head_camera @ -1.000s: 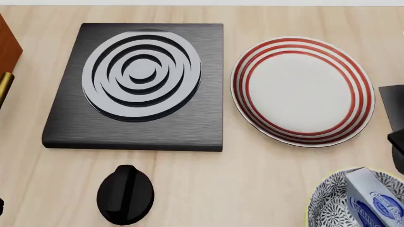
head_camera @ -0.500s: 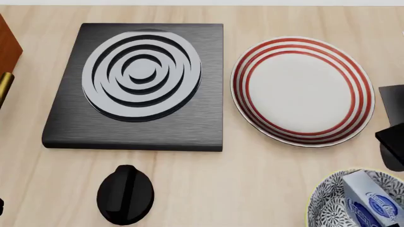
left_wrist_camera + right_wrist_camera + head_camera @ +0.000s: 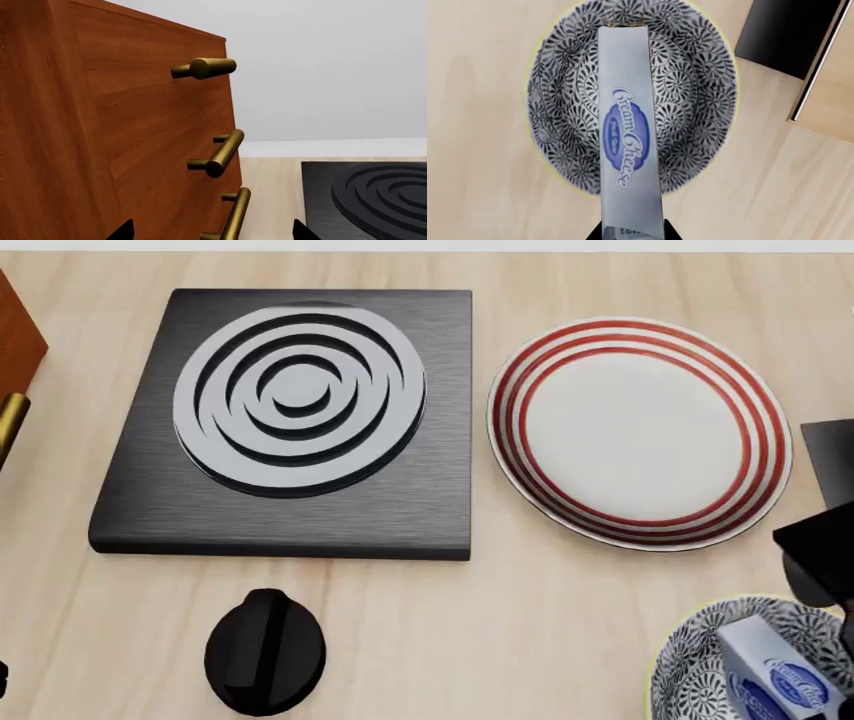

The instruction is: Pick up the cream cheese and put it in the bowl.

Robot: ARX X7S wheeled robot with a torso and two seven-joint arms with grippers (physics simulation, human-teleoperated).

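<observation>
- The cream cheese (image 3: 627,145) now sits lower in the bowl (image 3: 694,65) than a moment ago, standing on edge.
- The right end effector (image 3: 632,234) still pinches its near end; release remains.
- The left end effector's (image 3: 210,231) state is unclear, beside a wooden cabinet (image 3: 113,145).

pale wood tabletop (image 3: 534,640), reddish wooden cabinet (image 3: 113,150), plain grey backdrop (image 3: 333,65)

You see the pale blue-grey cream cheese box (image 3: 628,145) standing tilted inside the deep floral-patterned, yellow-rimmed bowl (image 3: 694,75).
</observation>
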